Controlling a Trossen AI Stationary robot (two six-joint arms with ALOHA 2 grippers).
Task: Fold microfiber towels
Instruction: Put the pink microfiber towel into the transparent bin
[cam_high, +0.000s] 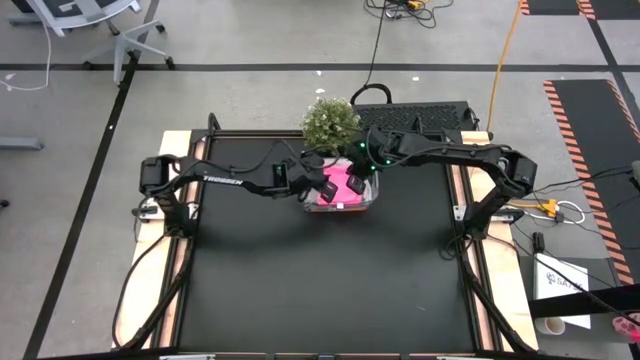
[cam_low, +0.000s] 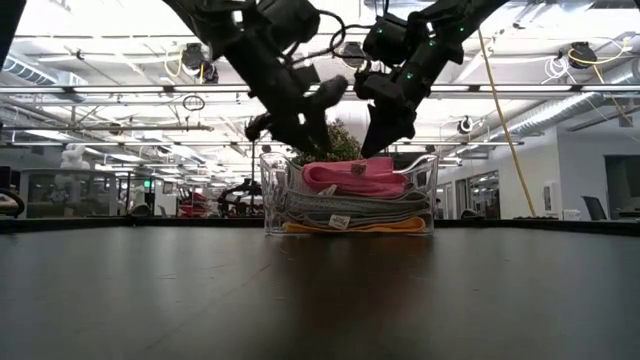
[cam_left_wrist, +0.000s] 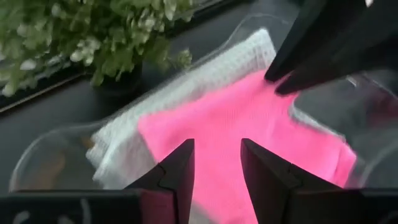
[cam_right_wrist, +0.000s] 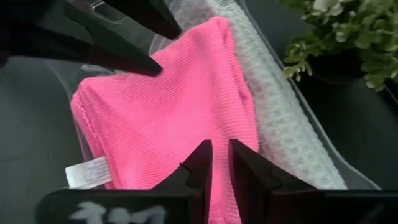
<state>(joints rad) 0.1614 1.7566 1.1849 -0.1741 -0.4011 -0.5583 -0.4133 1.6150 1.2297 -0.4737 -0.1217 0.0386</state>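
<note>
My 2 grippers, left gripper (cam_left_wrist: 217, 163) jaws spread and right gripper (cam_right_wrist: 221, 163) nearly pressed together, hover over the folded bright pink microfiber towel (cam_right_wrist: 168, 106); next I must leave it in the tub and move them away.

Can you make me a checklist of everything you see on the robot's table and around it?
Surface: black table top, bare in front of the tub.
Job's things: pink towel on top of a stack, grey towel under it, orange-yellow towel at the bottom, all in the clear tub.
Clutter: small leafy plant behind the tub.
Hands: left hand over the pink towel, fingers apart, empty. Right hand over it too, fingers nearly together, holding nothing that shows.
Cables: black cable and orange cable on the floor.
Surroundings: office chair, striped floor mat.
</note>
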